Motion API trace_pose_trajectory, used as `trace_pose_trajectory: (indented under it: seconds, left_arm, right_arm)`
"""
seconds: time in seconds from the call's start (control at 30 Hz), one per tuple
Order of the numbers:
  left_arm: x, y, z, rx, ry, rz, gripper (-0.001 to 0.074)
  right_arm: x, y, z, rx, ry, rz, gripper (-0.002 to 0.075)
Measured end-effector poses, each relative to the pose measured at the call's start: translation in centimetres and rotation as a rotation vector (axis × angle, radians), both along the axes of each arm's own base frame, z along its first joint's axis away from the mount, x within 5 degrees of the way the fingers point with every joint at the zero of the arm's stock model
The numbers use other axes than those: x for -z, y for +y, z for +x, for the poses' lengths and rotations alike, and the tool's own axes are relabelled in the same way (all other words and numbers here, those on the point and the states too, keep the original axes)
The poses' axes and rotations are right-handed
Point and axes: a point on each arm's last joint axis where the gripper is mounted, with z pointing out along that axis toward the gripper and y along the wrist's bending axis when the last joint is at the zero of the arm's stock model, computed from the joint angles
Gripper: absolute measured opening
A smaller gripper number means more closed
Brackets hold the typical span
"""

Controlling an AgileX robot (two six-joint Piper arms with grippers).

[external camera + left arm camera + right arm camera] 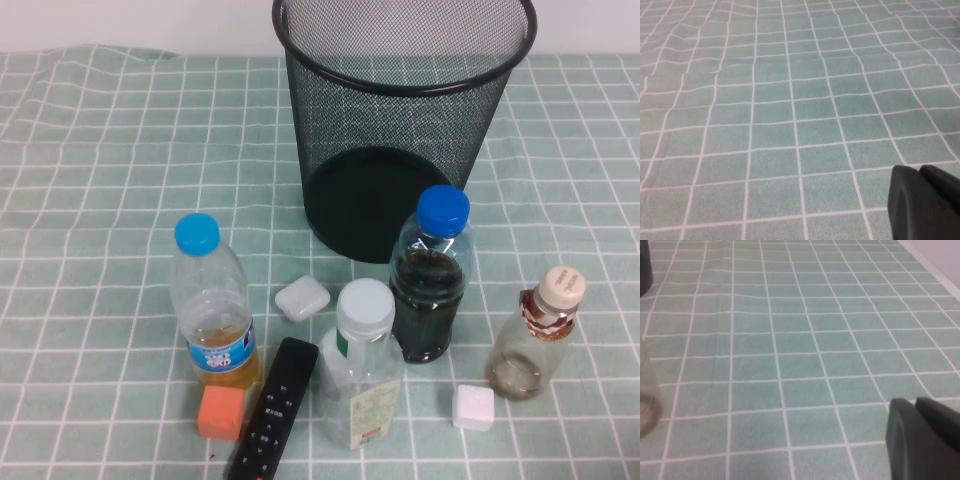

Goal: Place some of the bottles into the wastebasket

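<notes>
Standing bottles (pixel 362 385) (pixel 530 345), left, right tools (pixel 922 200) (pixel 920 437) over cloth (pixel 790 100)

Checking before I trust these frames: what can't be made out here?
- Left gripper: only a dark corner in the left wrist view; absent from the high view.
- Right gripper: likewise, in the right wrist view.
- Remote: its near end cut by the high view's bottom edge.
- White-capped bottle: label print too small.
</notes>
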Motion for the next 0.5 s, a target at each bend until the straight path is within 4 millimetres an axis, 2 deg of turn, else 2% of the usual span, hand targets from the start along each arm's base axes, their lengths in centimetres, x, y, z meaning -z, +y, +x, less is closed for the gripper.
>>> trace_pose_trajectory:
  seconds: [0.47,0.5]
  left_arm:
    - [0.0,0.0,0.0,0.0,0.0,0.0,-0.0004]
    - [0.0,0.0,0.0,0.0,0.0,0.0,-0.0004]
  right_arm:
    - [0.35,0.04,-0.09,-0.001,0.039,0.01,-0.0011]
    - [0.0,0.0,0.0,0.0,0.0,0.0,-0.0011]
